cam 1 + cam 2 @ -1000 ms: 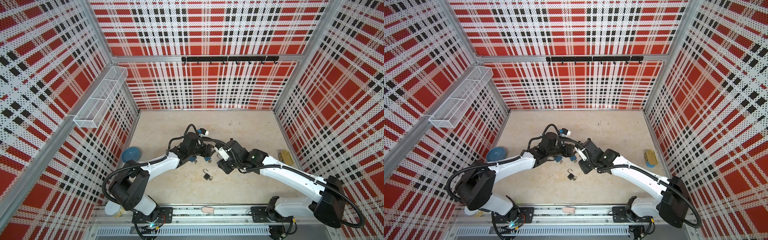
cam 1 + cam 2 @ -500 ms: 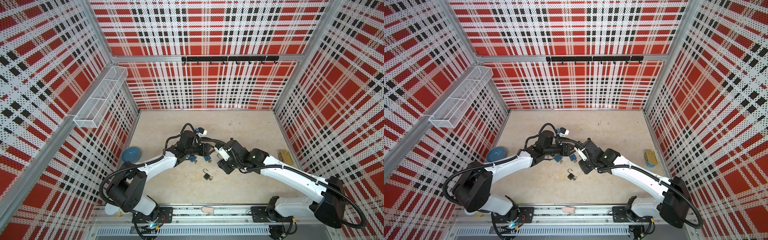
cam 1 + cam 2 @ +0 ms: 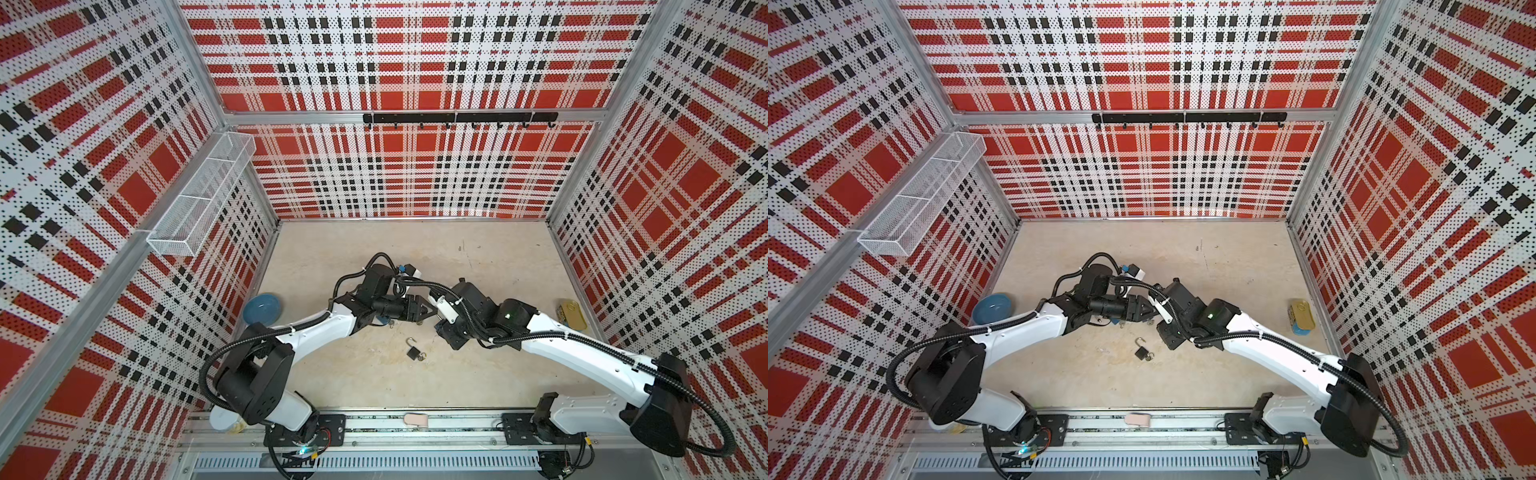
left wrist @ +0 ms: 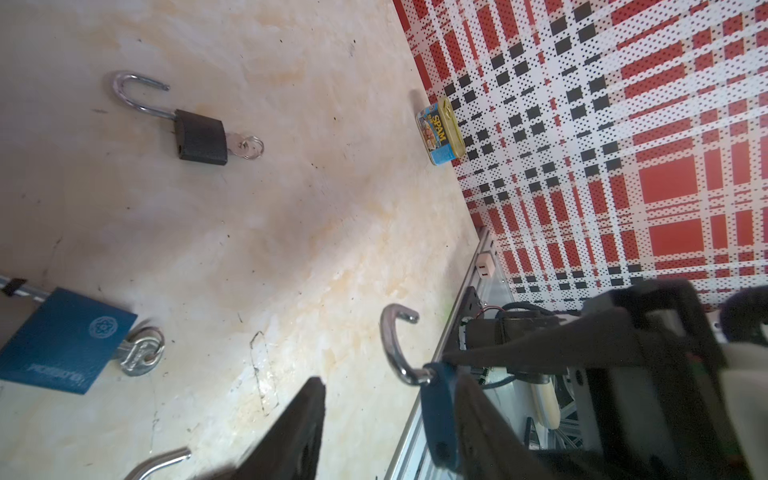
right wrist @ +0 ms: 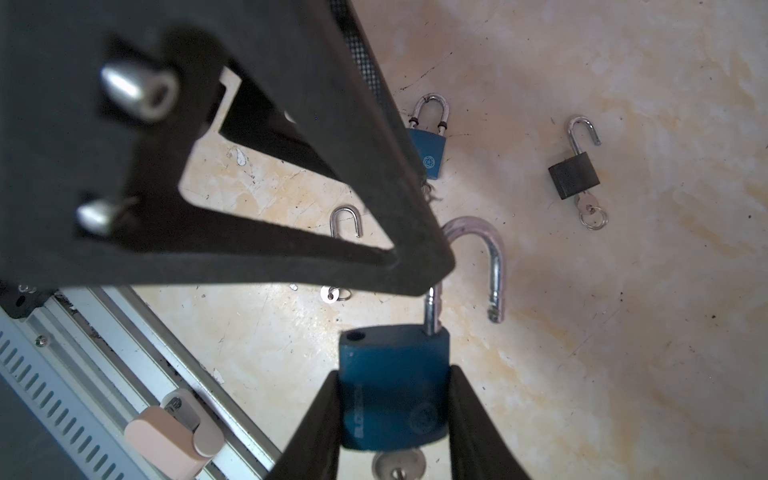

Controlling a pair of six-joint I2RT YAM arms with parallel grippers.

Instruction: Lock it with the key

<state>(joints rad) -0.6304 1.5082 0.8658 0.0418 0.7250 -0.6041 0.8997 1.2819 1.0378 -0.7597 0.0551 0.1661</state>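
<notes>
Colleague: Where is the blue metal padlock?
Me: Raised just beyond the black padlock, clamped in my right gripper, silver key inserted. My left gripper gapes at its shackle.

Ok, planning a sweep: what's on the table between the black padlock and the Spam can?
Nothing: the left wrist view shows bare table between the black padlock and the Spam can.

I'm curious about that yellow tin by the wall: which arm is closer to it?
Right. The right arm passes right by the Spam tin in both top views. The left arm comes from the opposite side and reaches only the middle of the table.
</notes>
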